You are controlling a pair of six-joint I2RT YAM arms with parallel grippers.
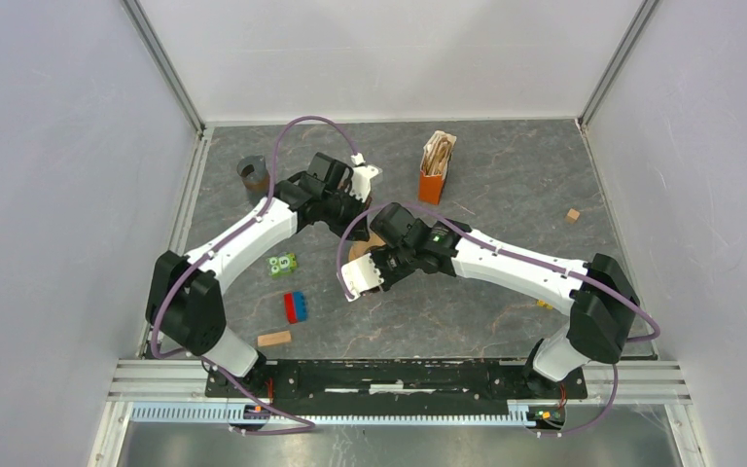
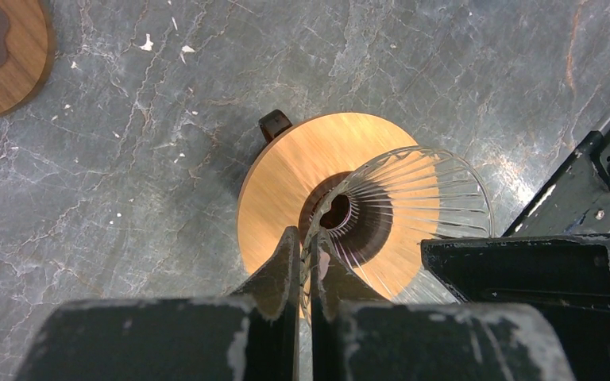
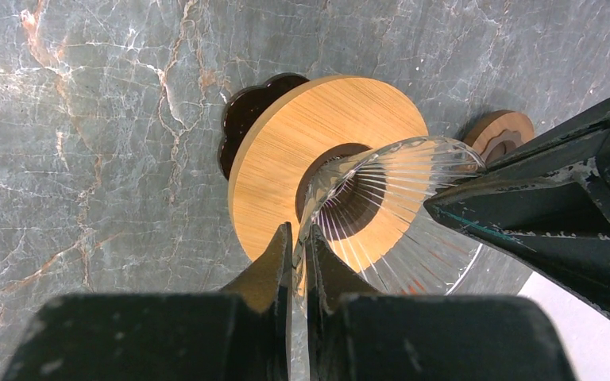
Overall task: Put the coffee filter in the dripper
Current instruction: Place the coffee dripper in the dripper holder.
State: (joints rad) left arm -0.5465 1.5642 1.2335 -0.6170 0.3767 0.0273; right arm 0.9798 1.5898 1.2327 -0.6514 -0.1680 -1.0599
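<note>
We see left gripper (image 2: 308, 242) and right gripper (image 3: 300, 238) both pinched on glass dripper (image 2: 413, 198) rim, mid-table. Paper filters (image 1: 438, 148) sit in orange holder (image 1: 431, 187) at back, well apart from it.

Up top, the fixed camera looks down from above and behind the arm bases, far enough back to take in the whole grey marbled tabletop (image 1: 506, 195). The left wrist camera peers steeply down past the left gripper (image 2: 306, 238), right up close on the ribbed clear glass dripper (image 2: 413, 198). The right wrist camera does likewise past the right gripper (image 3: 299, 230), from the opposite side. Both wrist views share that dripper and the stone around it; overhead, the arms mostly cover it.
</note>
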